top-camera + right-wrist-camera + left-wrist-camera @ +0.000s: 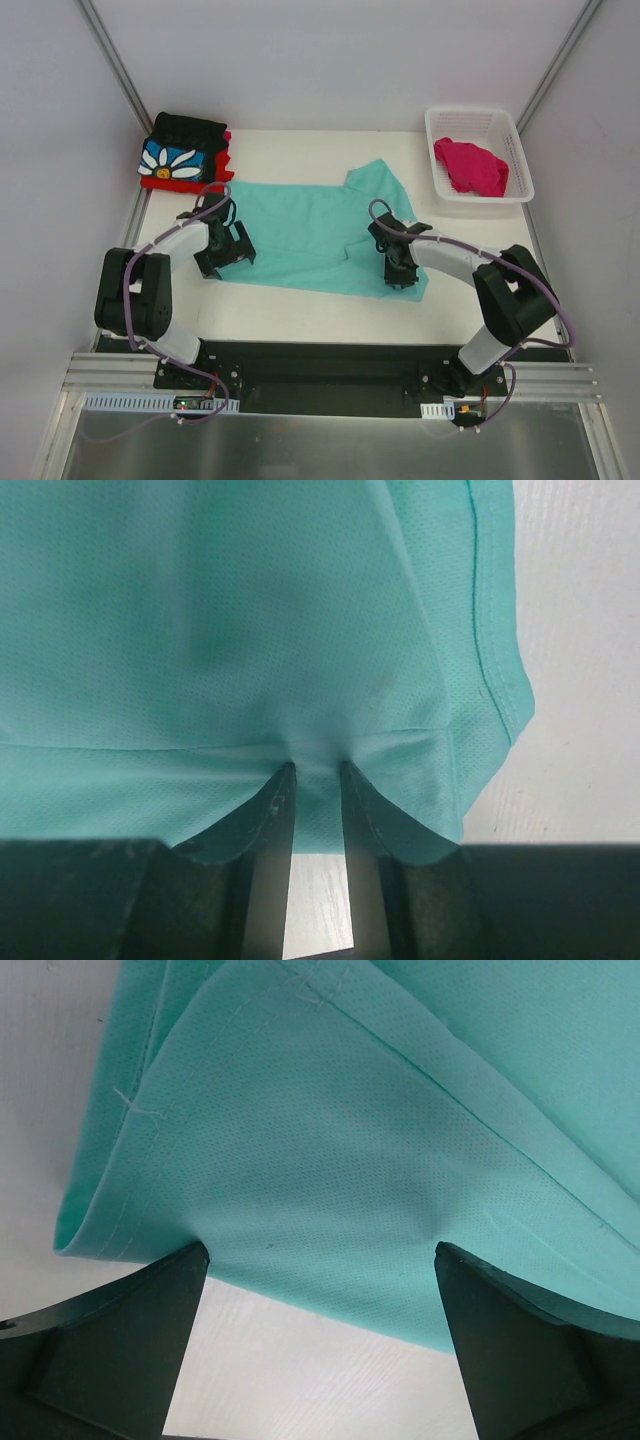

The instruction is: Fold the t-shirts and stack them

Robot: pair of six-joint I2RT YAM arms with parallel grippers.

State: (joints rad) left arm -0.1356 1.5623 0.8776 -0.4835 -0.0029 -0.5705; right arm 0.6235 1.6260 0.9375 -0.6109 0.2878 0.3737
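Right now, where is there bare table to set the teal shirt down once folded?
Bare strip at the far edge between the folded stack and the basket; another between the teal shirt and the base plate. The middle is crowded.

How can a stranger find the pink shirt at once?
At the white table's far right corner stands a white plastic lattice basket. Inside it lies the crumpled magenta-pink cloth shirt, the only shirt kept in a container.

The white table (300,310) carries a teal shirt (310,235), a folded shirt stack (185,155) and a white basket (478,204).
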